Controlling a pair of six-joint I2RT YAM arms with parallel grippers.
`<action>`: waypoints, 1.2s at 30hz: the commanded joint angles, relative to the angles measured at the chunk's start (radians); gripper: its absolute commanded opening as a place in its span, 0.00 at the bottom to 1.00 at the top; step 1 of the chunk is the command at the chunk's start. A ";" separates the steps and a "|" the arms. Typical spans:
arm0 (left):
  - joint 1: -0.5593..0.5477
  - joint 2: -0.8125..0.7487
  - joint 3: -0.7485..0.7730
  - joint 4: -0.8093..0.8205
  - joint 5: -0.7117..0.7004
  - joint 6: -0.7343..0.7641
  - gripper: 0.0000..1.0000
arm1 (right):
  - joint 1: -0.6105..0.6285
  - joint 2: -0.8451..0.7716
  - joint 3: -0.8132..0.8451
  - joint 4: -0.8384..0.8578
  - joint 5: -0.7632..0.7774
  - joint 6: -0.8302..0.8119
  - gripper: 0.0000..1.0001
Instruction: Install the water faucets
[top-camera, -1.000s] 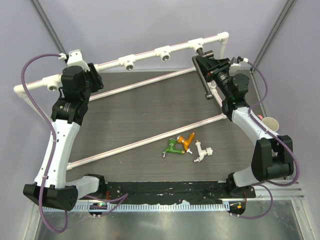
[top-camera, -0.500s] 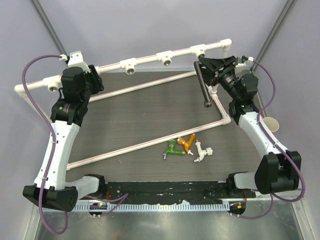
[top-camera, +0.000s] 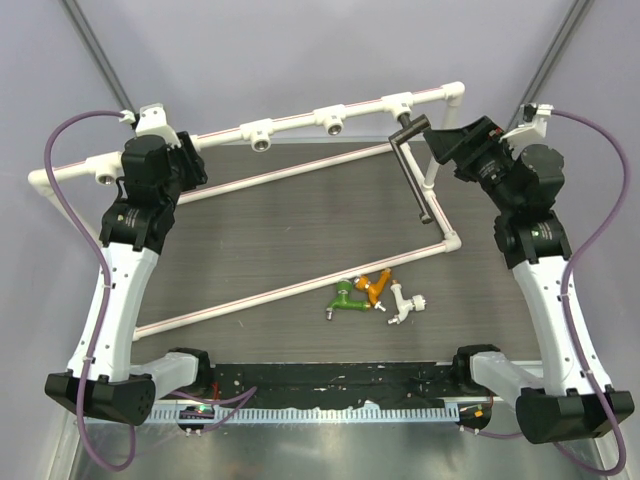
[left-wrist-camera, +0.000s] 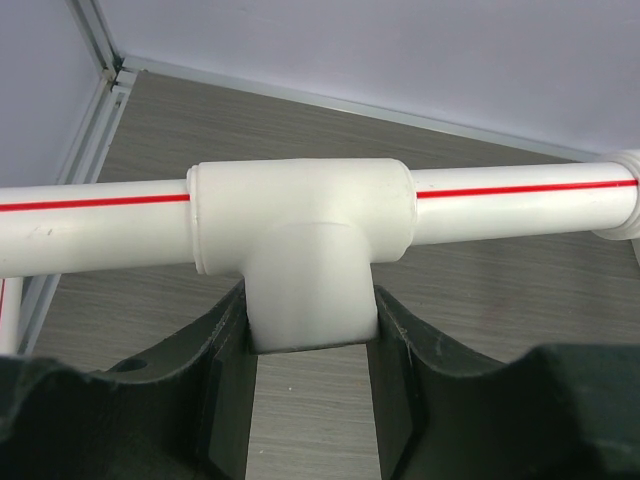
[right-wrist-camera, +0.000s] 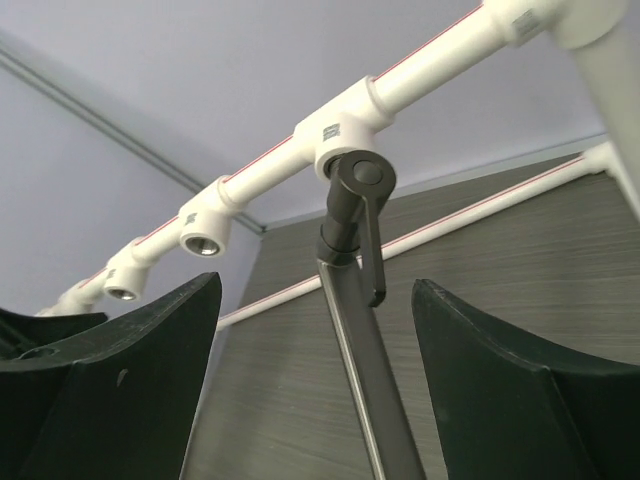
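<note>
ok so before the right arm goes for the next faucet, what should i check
1. black faucet seated in end tee: ok
2. right gripper open, clear of it: ok
3. left gripper shut on frame tee: ok
4. green faucet, orange faucet, white faucet loose on table: ok
5. middle sockets empty: ok
</note>
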 joint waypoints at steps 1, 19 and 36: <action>0.037 -0.031 0.020 0.069 -0.143 0.003 0.00 | -0.002 -0.040 0.110 -0.234 0.162 -0.297 0.83; 0.037 -0.030 0.020 0.069 -0.145 0.006 0.00 | -0.004 0.110 0.202 -0.282 0.162 -0.396 0.63; 0.047 -0.025 0.022 0.069 -0.134 -0.003 0.00 | 0.066 -0.024 0.131 -0.350 0.105 -0.407 0.67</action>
